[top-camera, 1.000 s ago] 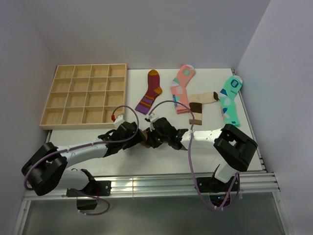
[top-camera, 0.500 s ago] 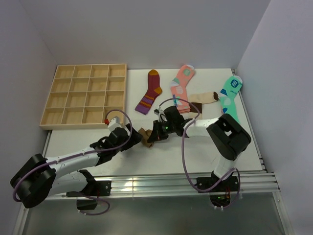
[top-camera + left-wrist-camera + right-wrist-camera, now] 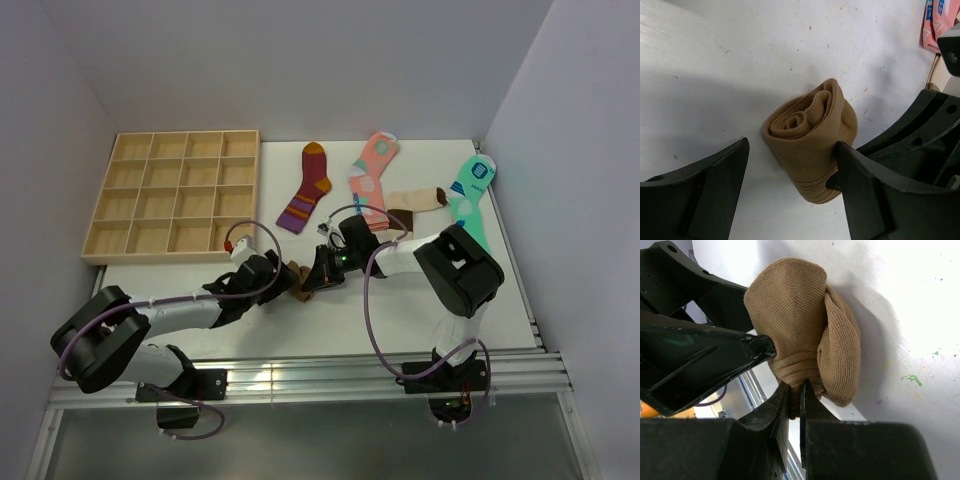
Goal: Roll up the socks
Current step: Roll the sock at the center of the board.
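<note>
The plain brown sock (image 3: 298, 280) lies rolled into a tight bundle on the white table between the two arms. In the left wrist view the roll (image 3: 810, 145) sits between the jaws of my left gripper (image 3: 791, 150), which is open: its right finger (image 3: 870, 195) touches the roll and its left finger stands apart. My right gripper (image 3: 795, 390) is shut on a fold at the lower end of the roll (image 3: 800, 325). The beige sock with dark brown toe and band (image 3: 418, 200) lies flat at the back right, partly under the pink one.
A wooden compartment tray (image 3: 180, 195) fills the back left. A maroon striped sock (image 3: 305, 190), a pink patterned sock (image 3: 372, 175) and a mint-green sock (image 3: 470, 205) lie along the back. Purple cables loop over both arms. Walls close in on the left, right and back.
Both grippers and the roll have stayed in nearly the same place. The right arm's elbow has swung inward and back. The right gripper has kept its hold on the roll.
</note>
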Controlling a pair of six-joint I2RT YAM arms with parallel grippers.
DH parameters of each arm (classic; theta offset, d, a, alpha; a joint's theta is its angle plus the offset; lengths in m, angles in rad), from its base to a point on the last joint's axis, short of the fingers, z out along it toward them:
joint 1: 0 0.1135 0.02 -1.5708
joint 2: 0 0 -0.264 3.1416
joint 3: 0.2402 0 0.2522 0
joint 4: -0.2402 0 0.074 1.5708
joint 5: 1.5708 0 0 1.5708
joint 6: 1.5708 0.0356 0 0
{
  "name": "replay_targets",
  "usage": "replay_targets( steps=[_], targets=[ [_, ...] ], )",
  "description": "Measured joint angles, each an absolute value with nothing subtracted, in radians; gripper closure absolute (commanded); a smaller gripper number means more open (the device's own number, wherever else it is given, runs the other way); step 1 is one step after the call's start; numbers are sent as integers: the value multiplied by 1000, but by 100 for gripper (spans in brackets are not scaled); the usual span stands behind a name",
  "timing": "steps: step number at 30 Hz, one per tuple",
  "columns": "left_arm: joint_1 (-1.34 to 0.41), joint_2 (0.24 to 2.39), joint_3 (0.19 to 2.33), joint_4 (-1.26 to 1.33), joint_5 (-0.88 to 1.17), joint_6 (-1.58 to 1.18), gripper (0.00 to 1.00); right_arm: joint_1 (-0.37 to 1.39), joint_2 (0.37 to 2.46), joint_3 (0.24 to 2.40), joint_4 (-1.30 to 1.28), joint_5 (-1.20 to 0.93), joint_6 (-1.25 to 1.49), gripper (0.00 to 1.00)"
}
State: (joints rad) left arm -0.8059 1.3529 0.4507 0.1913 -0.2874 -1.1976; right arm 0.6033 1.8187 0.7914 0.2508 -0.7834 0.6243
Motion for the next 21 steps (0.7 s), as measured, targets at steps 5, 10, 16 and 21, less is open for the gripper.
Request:
replay_targets(
  steps=[5,10,16,21],
  targets=[
    [-806,1388,468,198,-286,-1214,44,603,1819,793,248,-779,619,90],
    [-807,1420,496,198,-285,-1227,60,609,1793,791,229,-739,598,71],
    [-807,1445,532,171,-284,-1218,68,676,1650,789,110,-514,496,55],
    [-807,1451,556,134,-283,-1204,69,777,1535,779,50,-279,410,52]
  ],
)
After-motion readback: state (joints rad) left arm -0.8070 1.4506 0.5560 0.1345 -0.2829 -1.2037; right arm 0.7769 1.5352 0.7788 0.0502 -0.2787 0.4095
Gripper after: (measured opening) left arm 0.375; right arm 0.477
